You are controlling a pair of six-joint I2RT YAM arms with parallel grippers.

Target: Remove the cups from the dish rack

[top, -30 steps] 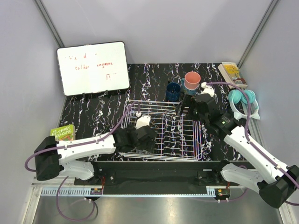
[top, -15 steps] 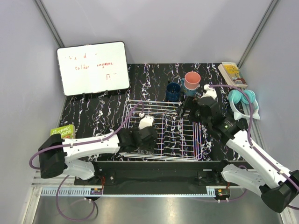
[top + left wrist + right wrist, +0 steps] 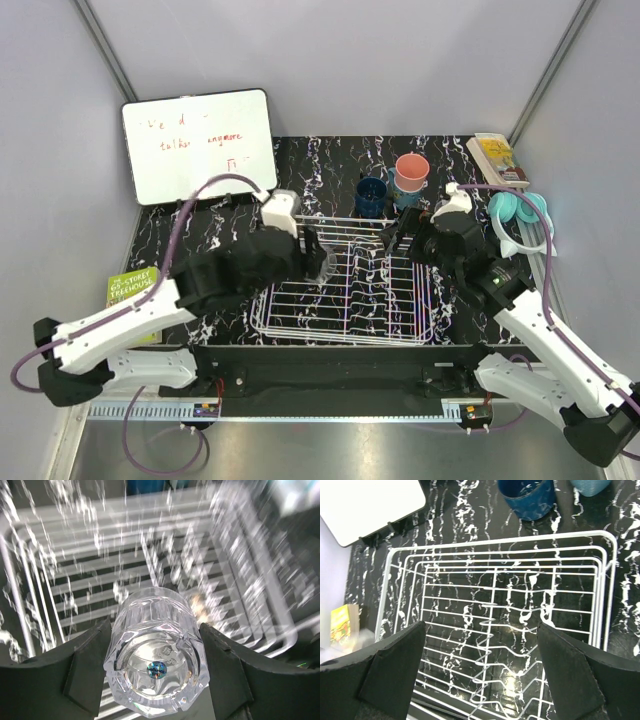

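- Front of the dish rack: its near rim lies just beyond the arms' bases; white wire sides rise all round, with rows of upright prongs inside.
- Above the rack's left half: the left gripper hangs over the wires, its fingers clenched on a clear glass cup; the cup is held up off the grid, and the rack beneath is blurred in the left wrist view.
- Above the rack's far right corner: the right gripper hovers with its fingers spread wide, grasping nothing; bare wire grid shows between them.
- Left of the rack: a green book lies at the table's left edge, well apart from the rim; open black marbled table lies between.
- Just beyond the rack's far rim: the dark blue cup stands upright on the table, near the rim; the salmon-pink tumbler stands just right of it; a teal mug shows under the tumbler, mostly hidden; the tumbler sits stacked in it.
- Farther still: a whiteboard leans at the far left; a book and a teal ring-shaped thing lie beyond the rack's right side.
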